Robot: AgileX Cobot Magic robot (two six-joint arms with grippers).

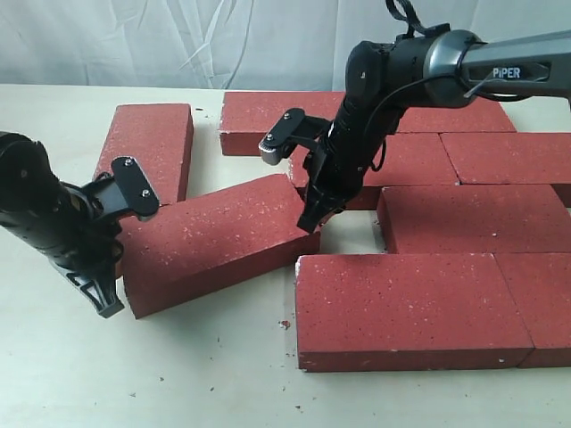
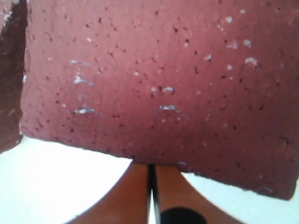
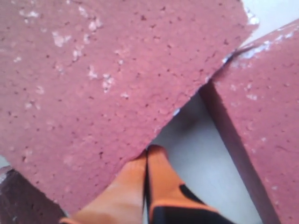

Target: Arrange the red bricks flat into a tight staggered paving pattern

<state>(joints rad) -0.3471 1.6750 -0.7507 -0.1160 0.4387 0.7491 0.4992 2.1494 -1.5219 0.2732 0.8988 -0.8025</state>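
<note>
Two closed end effectors are bracketing one skewed brick, so the step in hand is looking like a push-and-turn rather than a lift. At the lower left of the exterior view the left end effector (image 1: 96, 294) is standing with its fingers pressed together, gripping nothing, its tips sitting against the left end of the skewed brick (image 1: 219, 241), which is lying flat on the bench (image 1: 178, 374) left of centre, slanting up toward the right. At the centre the right end effector (image 1: 314, 214) is likewise closed and empty, its tips resting at that brick's right-hand corner. Just right of it a gap (image 1: 352, 236) is waiting beside the third-row brick (image 1: 473, 218) and behind the front brick (image 1: 401, 308). By my reading, the next move is calling for swinging the skewed brick square to the rows and sliding it rightward until it is butting its neighbours, offset from their joints. Around this, one loose brick (image 1: 152, 143) is lying askew at the upper left, close to the skewed one. The front brick's upper-left corner is sitting hard by the skewed brick's long edge and is likely blocking the swing, and grit (image 1: 284, 324) is dotting the bench at lower centre.
</note>
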